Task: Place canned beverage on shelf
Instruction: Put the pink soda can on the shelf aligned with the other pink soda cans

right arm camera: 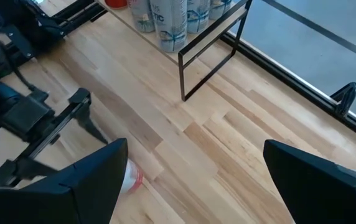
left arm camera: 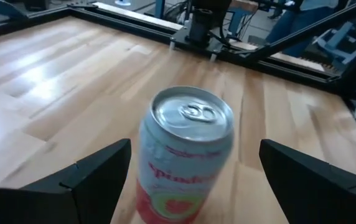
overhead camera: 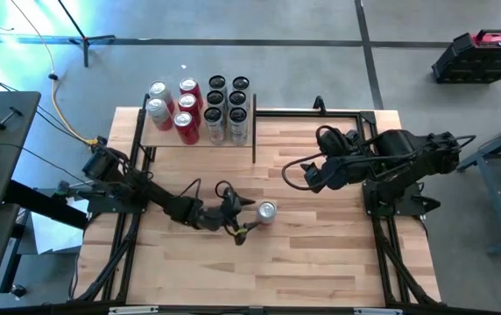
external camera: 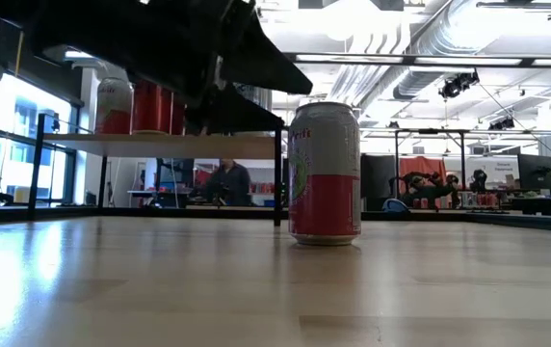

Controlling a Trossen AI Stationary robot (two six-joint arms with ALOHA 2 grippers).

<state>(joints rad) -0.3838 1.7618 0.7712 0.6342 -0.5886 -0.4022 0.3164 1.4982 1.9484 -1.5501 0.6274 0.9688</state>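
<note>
High view shows the left pincer (overhead camera: 249, 217) reaching out over the middle of the butcher-block table (overhead camera: 321, 262), its fingers spread apart with a red-and-silver beverage can (overhead camera: 266, 212) standing upright just ahead of them, between the tips but not gripped as far as I can see. From the left wrist view, that can (left arm camera: 186, 163) sits in the gap between the two dark fingers (left arm camera: 97, 180), its pull-tab top facing up, with bare wood showing on either side of it. Well beyond the pincer, at the table's far edge, stands the small wooden shelf (overhead camera: 156, 140) on thin black posts, already carrying red cans (overhead camera: 186, 112) and dark-topped cans (overhead camera: 227, 108) in rows. Off to the side, the right pincer (right arm camera: 190, 180) hangs above the table with its fingers wide apart, holding nothing.
</note>
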